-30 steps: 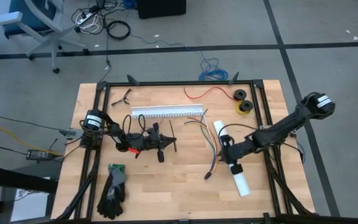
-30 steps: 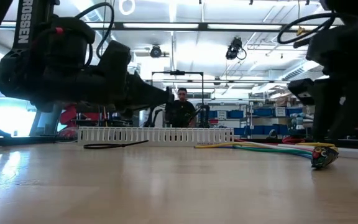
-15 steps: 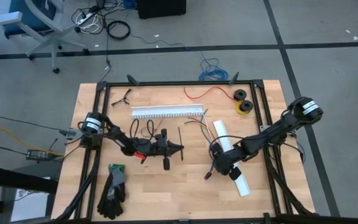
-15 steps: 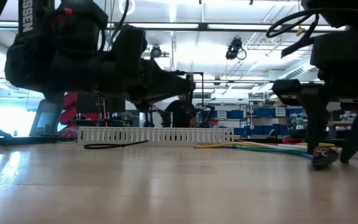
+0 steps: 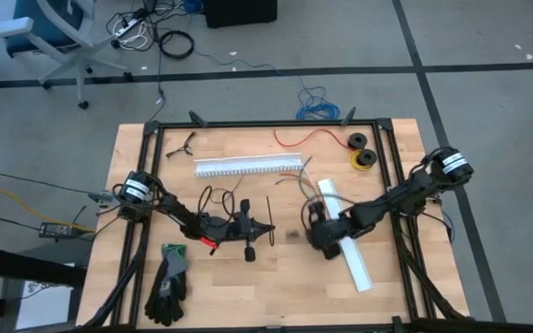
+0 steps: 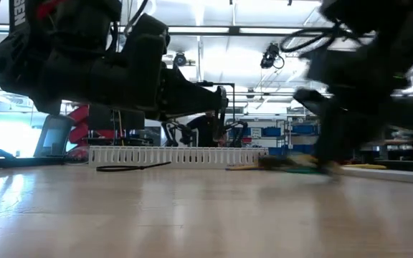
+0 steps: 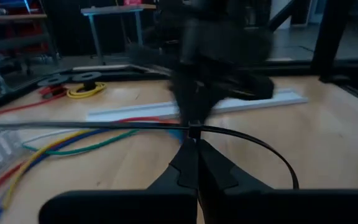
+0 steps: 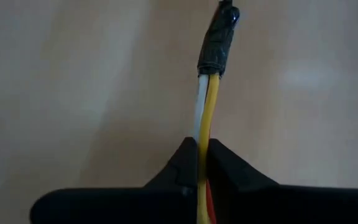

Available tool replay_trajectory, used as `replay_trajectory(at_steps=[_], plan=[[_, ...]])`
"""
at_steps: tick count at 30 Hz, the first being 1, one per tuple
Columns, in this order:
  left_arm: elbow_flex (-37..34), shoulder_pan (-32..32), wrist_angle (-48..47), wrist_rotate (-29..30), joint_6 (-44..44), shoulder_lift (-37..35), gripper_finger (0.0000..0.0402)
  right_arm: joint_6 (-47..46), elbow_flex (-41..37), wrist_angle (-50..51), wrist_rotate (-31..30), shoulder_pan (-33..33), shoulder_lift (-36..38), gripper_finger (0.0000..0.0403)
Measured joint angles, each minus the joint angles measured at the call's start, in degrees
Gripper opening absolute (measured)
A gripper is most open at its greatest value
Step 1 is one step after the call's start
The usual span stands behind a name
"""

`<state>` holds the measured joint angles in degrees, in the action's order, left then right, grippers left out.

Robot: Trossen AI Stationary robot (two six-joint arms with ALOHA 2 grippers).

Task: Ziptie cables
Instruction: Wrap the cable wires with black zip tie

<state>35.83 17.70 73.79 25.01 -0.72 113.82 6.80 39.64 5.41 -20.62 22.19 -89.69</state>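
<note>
Right gripper is pinched on the cables just behind the dark connector, holding the bundle's end above the tabletop near centre-right. The rest of the bundle trails right and away toward the white channel. Holding close to the connector likely keeps the loose wires gathered so a tie can go round them.

Left gripper is pressed shut on a black ziptie, which lies crosswise in front of it with one end curving down. It sits centre-left, pointing at the right gripper, so the tie faces the bundle.

Tie not yet round the cables. Next, probably: bring the two together.
</note>
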Motion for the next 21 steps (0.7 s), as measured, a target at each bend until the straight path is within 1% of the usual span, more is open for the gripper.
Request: replay_trajectory(at_steps=[1,3,8,12,16,19,21], plan=[[0.0,0.1,-0.1,0.0,-0.5,0.0,0.0002,0.5,0.1,-2.3,-1.3,-0.5,0.5,0.0012],[0.0,0.1,-0.7,0.3,-0.6,0.0,0.0002,1.5,0.3,-5.3,-1.0,-1.6,1.2,0.0006],[0.3,-0.2,-1.9,1.8,-0.4,0.0,0.0002,6.1,0.2,-10.2,5.9,-4.4,1.1,0.0004],[0.3,-0.8,-2.3,3.0,-0.2,0.0,0.0002,8.7,1.5,-10.2,7.2,-5.3,0.9,0.0003],[0.6,-1.7,-2.5,3.0,0.3,0.0,0.0002,12.9,3.6,-10.3,10.5,-6.0,0.7,0.0002],[1.3,-2.8,-2.5,1.1,1.3,0.0,0.0002,14.3,5.5,-9.8,11.0,-6.9,0.7,0.0001],[1.9,-3.3,-2.6,-0.7,1.3,0.0,0.0002,14.4,7.1,-7.6,12.5,-7.9,0.7,0.0001]])
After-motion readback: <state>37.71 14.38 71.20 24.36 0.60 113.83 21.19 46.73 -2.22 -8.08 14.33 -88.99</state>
